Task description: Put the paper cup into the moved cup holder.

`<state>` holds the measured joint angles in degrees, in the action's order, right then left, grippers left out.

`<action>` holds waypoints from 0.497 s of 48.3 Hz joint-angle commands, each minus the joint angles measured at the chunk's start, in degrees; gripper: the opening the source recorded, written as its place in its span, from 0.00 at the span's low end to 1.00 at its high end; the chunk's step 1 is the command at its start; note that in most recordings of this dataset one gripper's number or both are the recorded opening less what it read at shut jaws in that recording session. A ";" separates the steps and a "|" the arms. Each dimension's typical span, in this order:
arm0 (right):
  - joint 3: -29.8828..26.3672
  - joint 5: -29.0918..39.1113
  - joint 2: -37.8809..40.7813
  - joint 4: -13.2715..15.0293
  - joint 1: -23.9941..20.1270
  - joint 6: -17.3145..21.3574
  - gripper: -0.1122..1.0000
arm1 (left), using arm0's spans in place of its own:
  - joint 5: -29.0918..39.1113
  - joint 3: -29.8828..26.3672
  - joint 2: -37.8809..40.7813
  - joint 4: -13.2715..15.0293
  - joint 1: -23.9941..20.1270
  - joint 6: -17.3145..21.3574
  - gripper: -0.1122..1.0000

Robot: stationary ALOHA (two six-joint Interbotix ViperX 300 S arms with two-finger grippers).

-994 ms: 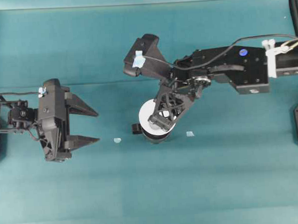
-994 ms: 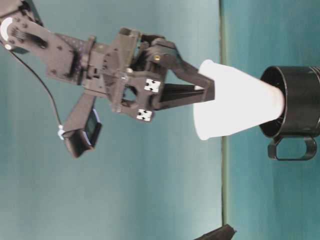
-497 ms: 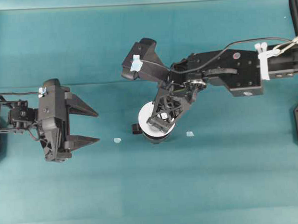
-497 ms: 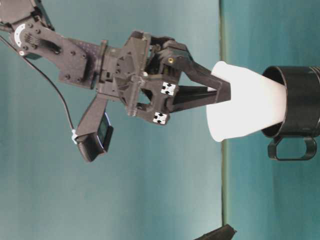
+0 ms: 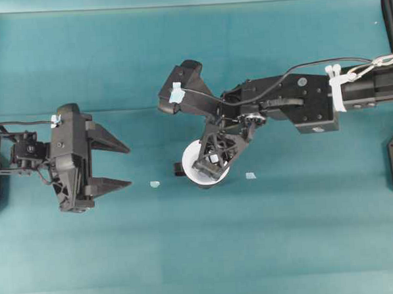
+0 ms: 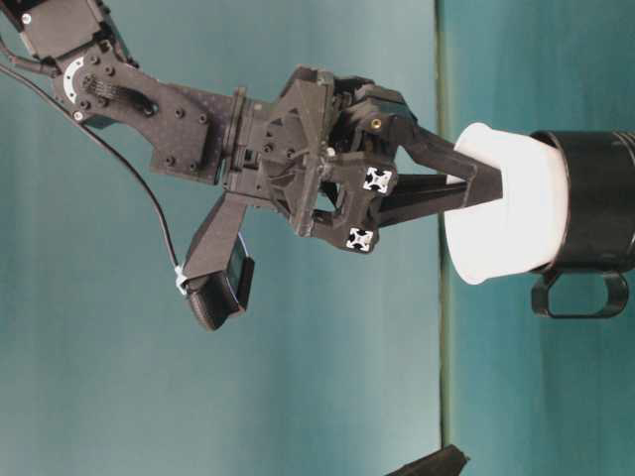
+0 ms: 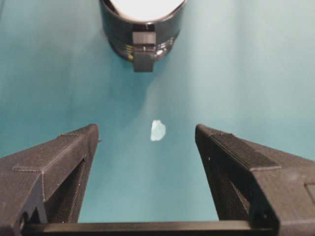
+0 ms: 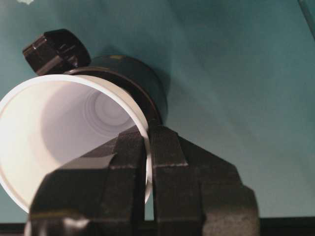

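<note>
Paper cup (image 8: pixel 59 128) (plain white, tapered) sits only partly sunk inside the glossy black cup holder (image 6: pixel 595 223), mid-table; right gripper (image 8: pixel 147 142) pinches its rim, left gripper (image 5: pixel 115 166) gapes wide, far left.

The left claw (image 7: pixel 147 142) is spreading its two black fingers (image 7: pixel 64 167) wide apart at the bottom of the frame, holding nothing between them. Ahead of the gap, a small pale scrap (image 7: pixel 158 130) is lying on the teal tabletop (image 7: pixel 256 73). Farther on, at the top edge, the black cup holder (image 7: pixel 142 34) is standing with its handle (image 7: pixel 143 51) facing the camera, and the white paper cup (image 7: pixel 145 7) is showing inside its rim.
</note>
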<state>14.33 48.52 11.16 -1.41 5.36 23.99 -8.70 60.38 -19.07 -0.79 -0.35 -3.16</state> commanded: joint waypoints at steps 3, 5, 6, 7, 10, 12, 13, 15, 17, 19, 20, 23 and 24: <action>-0.26 -0.26 -0.53 0.09 -0.26 -0.18 0.13 | -0.44 -0.79 -0.18 -0.09 0.09 -0.09 0.83; -0.26 -0.26 -0.53 0.09 -0.35 -0.18 0.13 | -0.44 -0.79 -0.18 -0.09 0.09 -0.09 0.83; -0.26 -0.26 -0.53 0.09 -0.26 -0.18 0.13 | -0.44 -0.79 -0.18 -0.09 0.00 -0.09 0.83; -0.26 -0.18 -0.53 0.09 -0.35 -0.18 0.13 | -0.44 -0.79 -0.26 -0.09 0.09 -0.09 0.83; -0.26 -0.09 -0.53 0.09 -0.26 -0.18 0.13 | -0.44 -0.79 -0.26 0.00 0.09 -0.09 0.83; -0.26 -0.09 -0.62 0.09 -0.26 -0.18 0.14 | -0.44 -0.79 -0.18 -0.09 0.09 -0.09 0.83; -0.18 -0.09 -0.53 0.09 -0.26 -0.18 0.14 | -0.44 -0.79 -0.18 -0.09 0.09 -0.09 0.83; -0.18 -0.09 -0.62 0.09 -0.35 -0.18 0.15 | -0.44 -0.79 -0.18 -0.09 0.09 -0.09 0.83; -0.18 -0.09 -0.62 0.09 -0.26 -0.18 0.17 | -0.44 -0.79 -0.18 -0.09 0.09 -0.09 0.83; -0.09 -0.18 -0.62 0.09 -0.26 -0.18 0.18 | -0.44 -0.79 -0.18 -0.09 0.00 -0.09 0.83; -0.09 -0.26 -0.62 0.09 -0.26 -0.18 0.19 | -0.44 -0.79 -0.18 -0.09 0.09 -0.09 0.83; 0.00 -0.35 -0.70 0.09 -0.26 -0.18 0.22 | -0.44 -0.79 -0.18 -0.09 0.00 -0.09 0.83; 0.09 -0.35 -0.79 0.09 -0.26 -0.18 0.24 | -0.44 -0.79 -0.18 -0.09 0.09 -0.09 0.83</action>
<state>14.59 48.52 11.16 -1.32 5.27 23.99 -8.70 60.38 -19.07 -0.79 -0.35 -3.16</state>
